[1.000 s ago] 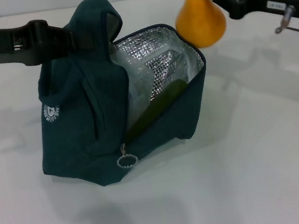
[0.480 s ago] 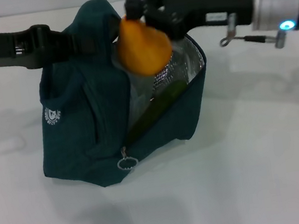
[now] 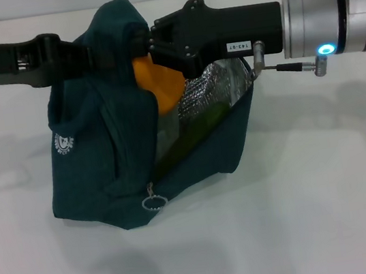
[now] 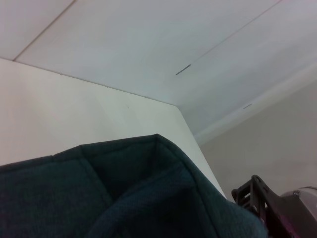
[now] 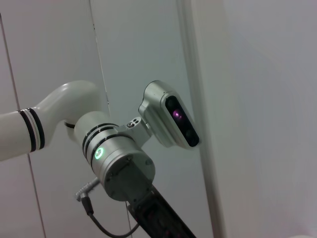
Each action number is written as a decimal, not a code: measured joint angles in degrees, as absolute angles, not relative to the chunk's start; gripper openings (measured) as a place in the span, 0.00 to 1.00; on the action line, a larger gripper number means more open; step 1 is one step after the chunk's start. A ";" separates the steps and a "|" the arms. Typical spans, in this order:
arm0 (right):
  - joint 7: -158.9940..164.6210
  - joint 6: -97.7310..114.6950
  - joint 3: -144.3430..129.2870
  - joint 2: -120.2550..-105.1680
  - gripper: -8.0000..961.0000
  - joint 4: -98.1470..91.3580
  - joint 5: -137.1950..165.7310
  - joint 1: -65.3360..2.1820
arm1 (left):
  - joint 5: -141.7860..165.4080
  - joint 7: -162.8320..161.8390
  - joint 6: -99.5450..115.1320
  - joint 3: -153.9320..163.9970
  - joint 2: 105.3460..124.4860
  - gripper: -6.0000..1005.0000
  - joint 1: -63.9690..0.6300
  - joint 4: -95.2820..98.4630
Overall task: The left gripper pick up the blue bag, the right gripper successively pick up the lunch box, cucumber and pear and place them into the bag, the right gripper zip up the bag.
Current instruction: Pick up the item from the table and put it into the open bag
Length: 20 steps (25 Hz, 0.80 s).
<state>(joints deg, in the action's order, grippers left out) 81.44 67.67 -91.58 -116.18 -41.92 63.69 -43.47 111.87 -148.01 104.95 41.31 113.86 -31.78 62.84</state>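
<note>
Now right gripper [image 3: 146, 49] level over blue bag [image 3: 98, 170], jaws clamping pear [image 3: 158, 85], left gripper [image 3: 91, 54] pinching handle.

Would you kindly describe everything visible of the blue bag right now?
The dark teal-blue fabric bag stands on the white table, its top open and its silver foil lining exposed. The left gripper holds it up by the padded handles. A round white logo marks its side, and a metal ring zipper pull hangs low at the front. Inside, the green cucumber shows, and the right gripper lowers the orange-yellow pear into the opening.
</note>
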 joint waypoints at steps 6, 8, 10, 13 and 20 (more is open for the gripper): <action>81.47 67.77 -91.61 -116.19 0.04 -41.92 63.62 -43.10 | 111.88 -147.75 104.92 41.30 113.81 0.06 -31.78 62.80; 81.48 67.68 -91.45 -116.18 0.04 -41.92 63.59 -42.80 | 111.88 -147.68 104.89 41.26 113.81 0.06 -31.70 62.76; 81.48 67.64 -91.19 -116.10 0.04 -41.90 63.35 -42.26 | 111.88 -147.67 104.89 41.26 113.81 0.06 -31.67 62.75; 81.36 67.80 -90.97 -115.88 0.04 -42.47 62.49 -40.69 | 111.88 -147.66 104.91 41.30 113.77 0.06 -31.62 62.75; 81.22 71.77 -87.61 -115.66 0.04 -45.20 61.45 -36.13 | 111.88 -147.69 104.93 41.31 113.53 0.06 -31.10 62.64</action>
